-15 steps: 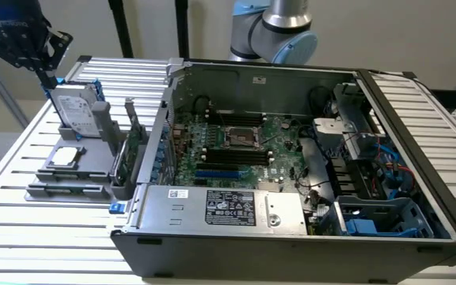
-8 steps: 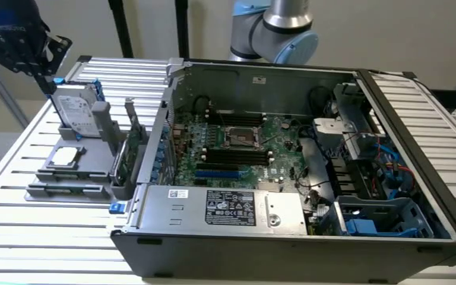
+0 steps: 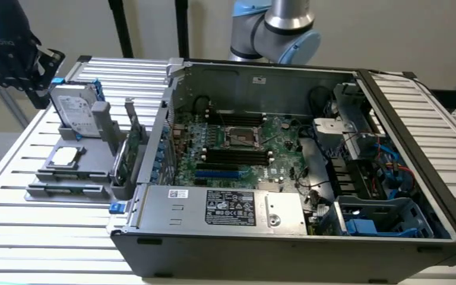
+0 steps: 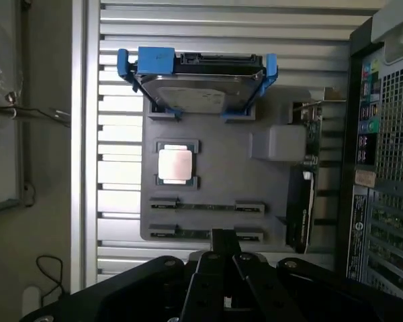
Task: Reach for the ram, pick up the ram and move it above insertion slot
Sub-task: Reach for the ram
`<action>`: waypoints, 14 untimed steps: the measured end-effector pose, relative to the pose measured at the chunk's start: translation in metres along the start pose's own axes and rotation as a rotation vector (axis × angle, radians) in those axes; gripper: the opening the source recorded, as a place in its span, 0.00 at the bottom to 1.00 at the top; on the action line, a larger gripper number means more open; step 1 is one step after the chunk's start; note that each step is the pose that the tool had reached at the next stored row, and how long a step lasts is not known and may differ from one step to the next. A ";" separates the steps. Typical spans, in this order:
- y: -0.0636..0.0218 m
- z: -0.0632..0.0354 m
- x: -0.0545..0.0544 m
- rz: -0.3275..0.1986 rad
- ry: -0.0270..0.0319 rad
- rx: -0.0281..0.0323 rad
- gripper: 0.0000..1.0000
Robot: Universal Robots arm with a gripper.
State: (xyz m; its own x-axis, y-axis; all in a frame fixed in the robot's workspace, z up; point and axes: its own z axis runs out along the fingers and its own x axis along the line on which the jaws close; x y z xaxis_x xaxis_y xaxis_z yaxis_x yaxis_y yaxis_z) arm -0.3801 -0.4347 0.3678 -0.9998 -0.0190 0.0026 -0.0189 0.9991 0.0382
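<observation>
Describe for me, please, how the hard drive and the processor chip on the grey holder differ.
The hard drive stands on edge in the grey holder; the processor chip lies flat on it. The hard drive is far larger than the processor chip. The hard drive wears a blue frame; the processor chip has none. Both show silver metal faces.

The ram [image 4: 207,206] is just a skinny dark strip here, since it's seen edge-on. It stands on its long edge in the grey tray [image 4: 269,221], with a small grey clip at each end, and looks straight and level, not tilted. It sits just beside the pocket with the square silver chip [image 4: 175,164]. A second identical clip row runs parallel to it, one step further from the chip; can't tell whether that one has a stick too. Nothing is touching it.
</observation>
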 end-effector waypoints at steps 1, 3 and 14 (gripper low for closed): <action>-0.0042 0.0001 -0.001 0.000 0.0004 0.0000 0.11; -0.0112 0.0003 -0.002 0.000 0.0013 0.0000 0.11; -0.0249 0.0011 -0.004 -0.017 0.0038 0.0004 0.11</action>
State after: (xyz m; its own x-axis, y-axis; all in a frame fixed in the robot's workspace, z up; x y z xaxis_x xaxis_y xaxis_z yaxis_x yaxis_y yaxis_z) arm -0.3755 -0.4594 0.3657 -0.9993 -0.0358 0.0058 -0.0355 0.9987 0.0379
